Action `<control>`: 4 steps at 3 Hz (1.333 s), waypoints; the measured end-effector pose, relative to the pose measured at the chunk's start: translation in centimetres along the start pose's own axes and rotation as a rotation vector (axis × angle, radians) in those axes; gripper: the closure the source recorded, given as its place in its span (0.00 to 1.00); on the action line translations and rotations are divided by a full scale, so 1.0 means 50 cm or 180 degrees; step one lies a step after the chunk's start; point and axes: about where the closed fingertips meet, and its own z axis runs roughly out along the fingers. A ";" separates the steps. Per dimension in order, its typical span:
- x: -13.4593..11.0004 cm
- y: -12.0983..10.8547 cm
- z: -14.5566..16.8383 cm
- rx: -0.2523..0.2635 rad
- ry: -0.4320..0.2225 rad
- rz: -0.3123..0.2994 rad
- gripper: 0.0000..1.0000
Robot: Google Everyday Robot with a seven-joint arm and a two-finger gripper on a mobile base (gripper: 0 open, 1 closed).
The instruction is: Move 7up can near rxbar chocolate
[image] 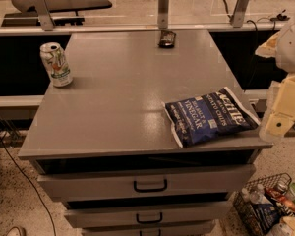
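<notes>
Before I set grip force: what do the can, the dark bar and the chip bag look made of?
Can: likely thin metal, shiny silver top, printed label. Dark bar: probably glossy film wrapper, faint sheen. Chip bag: crinkled plastic film, creases catch light. Gripper hangs right of the table.

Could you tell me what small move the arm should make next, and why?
Probably swing the end effector, now off the right edge of the table beside the chip bag, leftward toward the 7up can. The can stands untouched at the left edge, far from the rxbar chocolate at the far edge.
</notes>
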 end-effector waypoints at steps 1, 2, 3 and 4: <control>0.000 0.000 0.000 0.0000 0.0000 0.0000 0.00; -0.065 -0.018 0.053 -0.0051 -0.0275 -0.0049 0.00; -0.209 -0.061 0.144 -0.0181 -0.0810 -0.0103 0.00; -0.368 -0.103 0.205 -0.0222 -0.1307 -0.0187 0.00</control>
